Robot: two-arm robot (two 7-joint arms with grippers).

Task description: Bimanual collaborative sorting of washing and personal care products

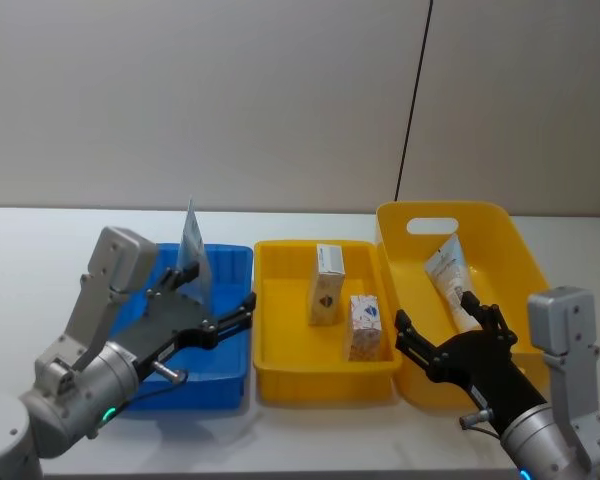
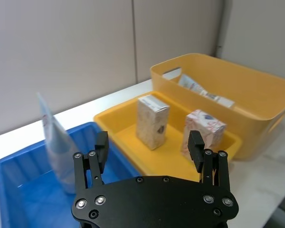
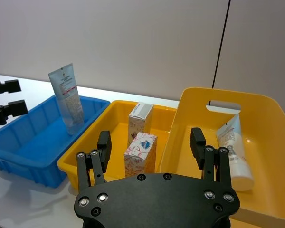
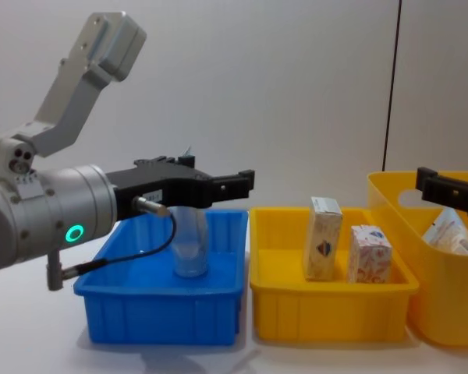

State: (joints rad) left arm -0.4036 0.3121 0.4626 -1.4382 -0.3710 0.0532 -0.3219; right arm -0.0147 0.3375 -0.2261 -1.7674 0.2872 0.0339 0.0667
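1. A pale tube [image 1: 192, 245] stands upright in the blue tray [image 1: 232, 250], long axis vertical and crimped end up. The left gripper [image 1: 220, 290] hovers on its near side, jaws spread and empty.
2. A second tube [image 1: 448, 278] lies slanted in the yellow basket [image 1: 502, 226], crimped end towards the far wall. The right gripper [image 1: 435, 312] hangs open and empty over the basket's near-left rim.
3. Between them, a taller carton [image 1: 327, 285] and a shorter carton [image 1: 365, 325] stand upright in the yellow tray [image 1: 280, 246].
4. The chest view hides the standing tube's top behind the left gripper; the head view shows its crimp.
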